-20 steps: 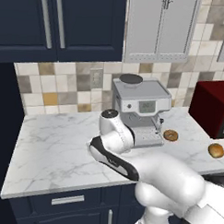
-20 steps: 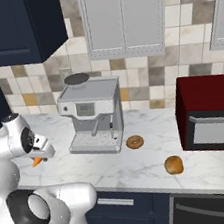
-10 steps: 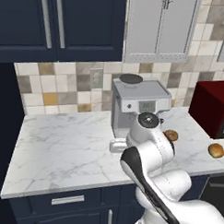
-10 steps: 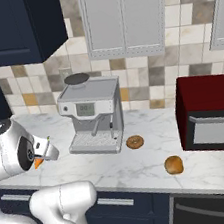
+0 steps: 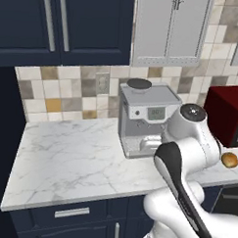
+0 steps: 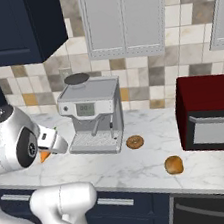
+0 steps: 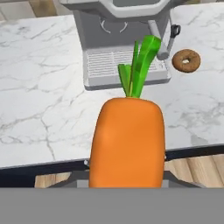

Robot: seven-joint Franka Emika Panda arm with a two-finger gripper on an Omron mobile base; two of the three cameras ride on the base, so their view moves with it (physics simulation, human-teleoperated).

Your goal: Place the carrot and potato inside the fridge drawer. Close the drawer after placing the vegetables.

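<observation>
Swinging rightward across the left base view since a second ago, the arm now hides part of the coffee machine (image 5: 143, 112), and the gripper (image 6: 51, 142) is clamped shut on the carrot (image 7: 127, 142), lifted off the counter (image 5: 70, 158). Carrying it well means keeping that grip firm and turning clear of the machine towards the fridge. The potato (image 6: 174, 165) waits near the donut (image 6: 134, 142). Fingertips hide behind the carrot; the fridge drawer's position is unknown.
</observation>
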